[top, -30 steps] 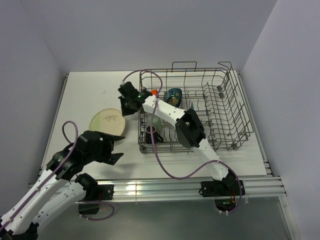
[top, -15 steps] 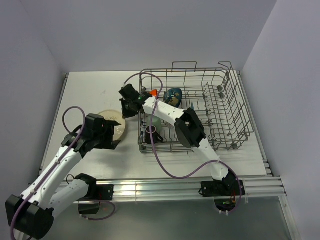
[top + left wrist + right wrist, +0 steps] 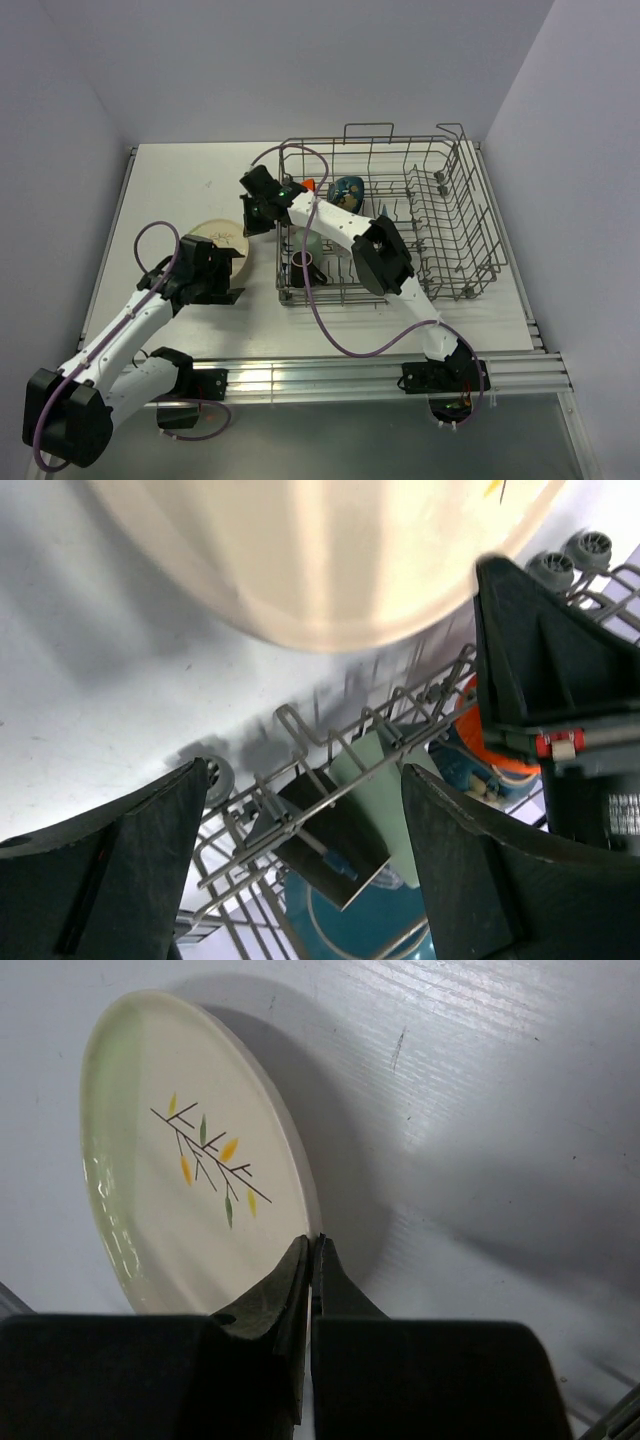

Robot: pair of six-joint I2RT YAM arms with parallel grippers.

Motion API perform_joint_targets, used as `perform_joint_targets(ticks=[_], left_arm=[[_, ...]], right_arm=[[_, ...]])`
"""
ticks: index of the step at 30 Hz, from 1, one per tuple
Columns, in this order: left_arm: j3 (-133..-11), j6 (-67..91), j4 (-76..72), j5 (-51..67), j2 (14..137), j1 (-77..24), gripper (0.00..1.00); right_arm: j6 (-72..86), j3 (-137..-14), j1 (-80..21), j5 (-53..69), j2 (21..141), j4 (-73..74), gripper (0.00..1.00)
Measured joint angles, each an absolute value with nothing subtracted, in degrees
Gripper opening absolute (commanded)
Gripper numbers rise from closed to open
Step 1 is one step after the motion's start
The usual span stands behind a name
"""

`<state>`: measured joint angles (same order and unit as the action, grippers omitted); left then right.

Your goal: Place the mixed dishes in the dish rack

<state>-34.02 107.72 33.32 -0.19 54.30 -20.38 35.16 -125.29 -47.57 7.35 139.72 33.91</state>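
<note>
Your left gripper (image 3: 232,278) hangs low over the white table (image 3: 170,180), well to the left of the dish rack (image 3: 470,230). Its jaws are spread wide and nothing is caught between them. In its wrist view the two dark fingers (image 3: 110,870) frame the rack's left wall (image 3: 300,730), with the gap between them empty. The cream plate (image 3: 212,235) is just beyond that gripper, also left of the rack and clear of its wires, so it is not yet loaded. It fills the top of the left wrist view (image 3: 320,560), and the right wrist view shows its painted twig with yellow and green leaves (image 3: 190,1190). Your right gripper (image 3: 252,222) reaches across the rack's left edge and comes down between the rack and the plate. Its jaws are pinched fully together and hold the plate. The tips (image 3: 312,1245) are right at the plate's rim. Inside the rack, at its near-left corner, the dark brown mug (image 3: 303,270) sits among the tines, and the pale green mug (image 3: 313,243) is just behind it. Through the wires the left wrist camera sees both, the brown one (image 3: 325,835) and the green one (image 3: 385,770), with a teal plate (image 3: 340,930) beneath them. Further back along the rack's left side there is the orange bowl (image 3: 308,185). The blue bowl (image 3: 347,190) stands just to the right of it, toward the rack's middle.
</note>
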Motion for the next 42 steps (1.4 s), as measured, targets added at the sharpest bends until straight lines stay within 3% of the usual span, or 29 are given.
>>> perform_joint_targets(ticks=[42], left_arm=[[-22.3, 101.7, 12.3, 1.7, 60.8, -6.9, 0.84]], right_arm=[[38.9, -119.4, -46.3, 14.2, 133.9, 34.3, 0.00]])
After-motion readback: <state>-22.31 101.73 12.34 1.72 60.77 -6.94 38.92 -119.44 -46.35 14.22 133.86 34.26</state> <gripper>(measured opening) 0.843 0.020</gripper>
